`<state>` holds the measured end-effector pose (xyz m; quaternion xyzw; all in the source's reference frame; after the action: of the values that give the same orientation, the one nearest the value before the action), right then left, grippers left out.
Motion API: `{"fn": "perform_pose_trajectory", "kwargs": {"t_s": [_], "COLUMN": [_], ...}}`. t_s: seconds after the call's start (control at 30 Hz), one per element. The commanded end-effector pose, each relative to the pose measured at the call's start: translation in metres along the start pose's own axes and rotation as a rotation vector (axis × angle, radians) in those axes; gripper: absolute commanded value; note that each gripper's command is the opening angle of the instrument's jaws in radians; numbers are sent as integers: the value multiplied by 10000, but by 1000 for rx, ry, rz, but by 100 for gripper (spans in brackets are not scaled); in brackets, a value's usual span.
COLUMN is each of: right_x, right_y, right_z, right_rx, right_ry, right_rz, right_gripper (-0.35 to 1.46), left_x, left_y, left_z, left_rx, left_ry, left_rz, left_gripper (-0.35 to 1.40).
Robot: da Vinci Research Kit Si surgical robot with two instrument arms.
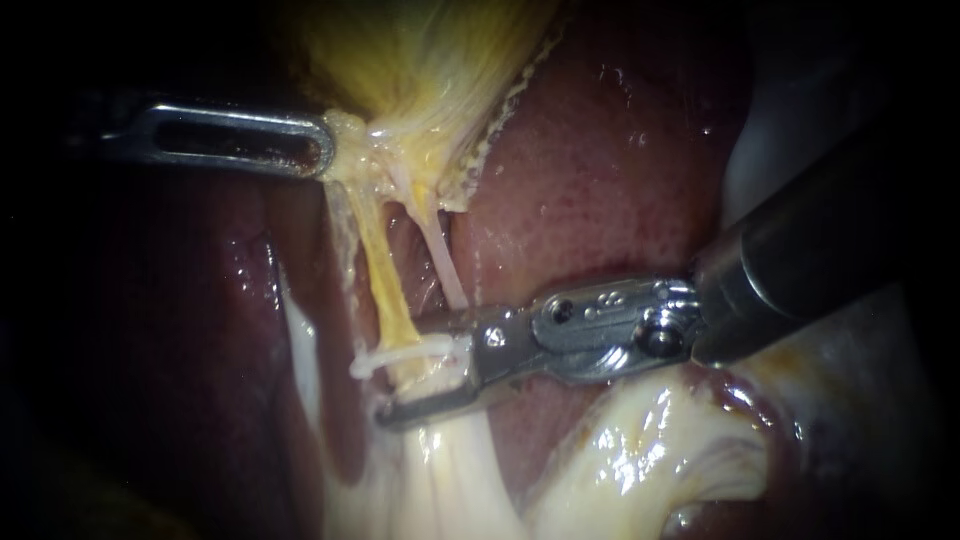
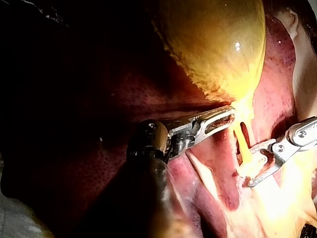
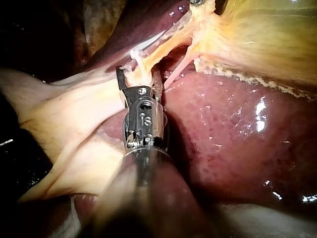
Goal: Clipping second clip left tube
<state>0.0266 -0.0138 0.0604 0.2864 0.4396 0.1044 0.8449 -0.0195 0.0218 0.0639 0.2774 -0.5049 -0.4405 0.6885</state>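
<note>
Left tube (image 1: 385,275), yellow and taut, drops from the gallbladder (image 1: 420,60); a white clip (image 1: 400,358) crosses it, well below the gallbladder.

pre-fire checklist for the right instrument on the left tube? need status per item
1. Left tube lies between the right instrument's open jaws: ok.
2. Right tube is outside those jaws: ok, going by the right wrist view.
3. White clip is clear of the jaws: no, it sits between them.
4. Both jaw tips reach past the left tube: cannot tell, only the lower tip shows beyond it.
5. Left instrument is shut on the gallbladder, tubes taut: ok.
</note>
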Motion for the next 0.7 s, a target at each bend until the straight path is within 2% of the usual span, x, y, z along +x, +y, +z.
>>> {"fn": "perform_pose_trajectory", "kwargs": {"t_s": [0.03,0.13,0.27,0.57,0.7], "right_x": [0,1,5,16,23], "right_y": [0,1,5,17,21], "right_z": [0,-1,-7,-20,-25], "right_rx": [1,2,11,21,29], "right_ry": [1,7,41,67,98], "right_rz": [0,6,28,44,54], "right_gripper": [45,46,46,46,46], "left_x": [0,0,0,0,0], "left_y": [0,0,0,0,0], "left_z": [0,-1,-1,-1,-1], "left_rx": [1,1,1,1,1], "left_ry": [0,0,0,0,0], "left_rz": [0,0,0,0,0], "left_gripper": [-35,-35,-35,-35,-35]}}
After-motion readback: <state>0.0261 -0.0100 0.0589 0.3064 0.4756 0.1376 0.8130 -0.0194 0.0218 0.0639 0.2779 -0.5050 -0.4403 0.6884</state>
